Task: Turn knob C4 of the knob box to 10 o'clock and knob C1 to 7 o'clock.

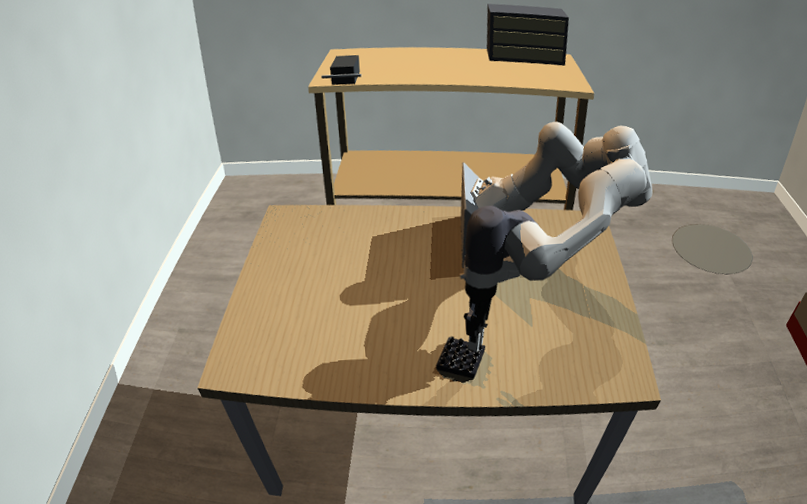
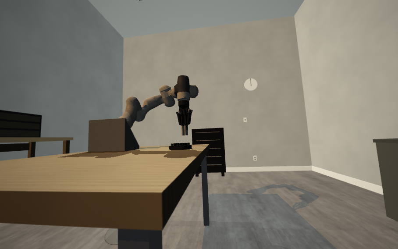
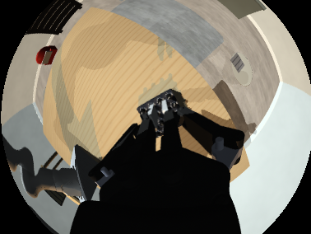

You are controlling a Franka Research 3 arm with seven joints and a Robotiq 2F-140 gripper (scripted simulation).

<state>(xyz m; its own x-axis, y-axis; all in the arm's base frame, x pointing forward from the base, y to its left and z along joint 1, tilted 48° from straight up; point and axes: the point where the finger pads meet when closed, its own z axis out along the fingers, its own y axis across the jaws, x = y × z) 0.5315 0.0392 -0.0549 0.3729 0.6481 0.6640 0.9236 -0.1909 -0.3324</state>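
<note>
both fingers of the end effector (image 2: 184, 133) stand nearly together, holding nothing, above the knob box (image 2: 180, 145)

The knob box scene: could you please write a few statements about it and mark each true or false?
1. The knob box stands on the table near its front edge. True.
2. The gripper touches the knobs. False: in the exterior view it hangs above the box with a gap.
3. The fingers stand wide apart. False: they are nearly together and hold nothing.
4. A black drawer unit stands on the shelf table. True.
</note>
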